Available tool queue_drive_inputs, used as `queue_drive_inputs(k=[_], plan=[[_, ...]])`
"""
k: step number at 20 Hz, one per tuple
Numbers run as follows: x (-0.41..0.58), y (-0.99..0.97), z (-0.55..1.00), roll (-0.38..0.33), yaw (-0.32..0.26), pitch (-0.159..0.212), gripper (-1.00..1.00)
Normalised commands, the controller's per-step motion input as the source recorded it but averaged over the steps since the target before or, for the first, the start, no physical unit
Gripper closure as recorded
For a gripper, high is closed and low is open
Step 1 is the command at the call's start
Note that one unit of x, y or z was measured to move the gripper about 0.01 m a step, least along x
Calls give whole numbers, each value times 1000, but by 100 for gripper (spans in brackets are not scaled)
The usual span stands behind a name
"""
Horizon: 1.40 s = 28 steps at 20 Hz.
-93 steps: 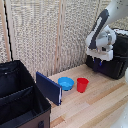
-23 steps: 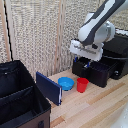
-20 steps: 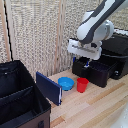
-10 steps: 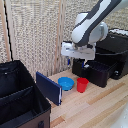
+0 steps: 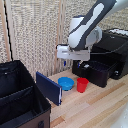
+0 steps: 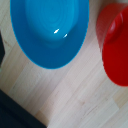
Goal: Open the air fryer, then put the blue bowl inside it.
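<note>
The black air fryer (image 5: 114, 46) stands at the exterior view's right with its drawer (image 5: 98, 73) slid out toward the bowl. Its handle is too dark to make out. The blue bowl (image 5: 66, 83) sits on the wooden table beside a red cup (image 5: 82, 85). My gripper (image 5: 65, 63) hangs above the bowl, clear of it, with nothing in it, and looks open. In the wrist view the blue bowl (image 6: 50, 30) fills much of the picture, with the red cup (image 6: 116, 42) next to it. No fingers show there.
A dark-blue flat panel (image 5: 48, 88) stands upright close to the bowl, on the exterior view's left. A large black fabric-sided case (image 5: 17, 97) fills the lower left. A ribbed beige wall runs behind the wooden table (image 5: 95, 107).
My gripper has left the air fryer's drawer and moved toward the exterior view's left, ending above the blue bowl. The drawer stays pulled out. Bowl and cup have not moved.
</note>
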Motion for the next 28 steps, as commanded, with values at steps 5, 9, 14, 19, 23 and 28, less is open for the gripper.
queue_drive_inputs(k=[5,9,14,19,23,28], plan=[[301,-15,-42,-116,195,122,-100],[364,-124,-99,-101,184,113,-100],[442,-209,-106,-62,183,67,-100],[315,-80,-252,-19,184,79,-100],[5,0,-405,0,182,129,-100],[16,-185,-301,-26,157,120,-100]])
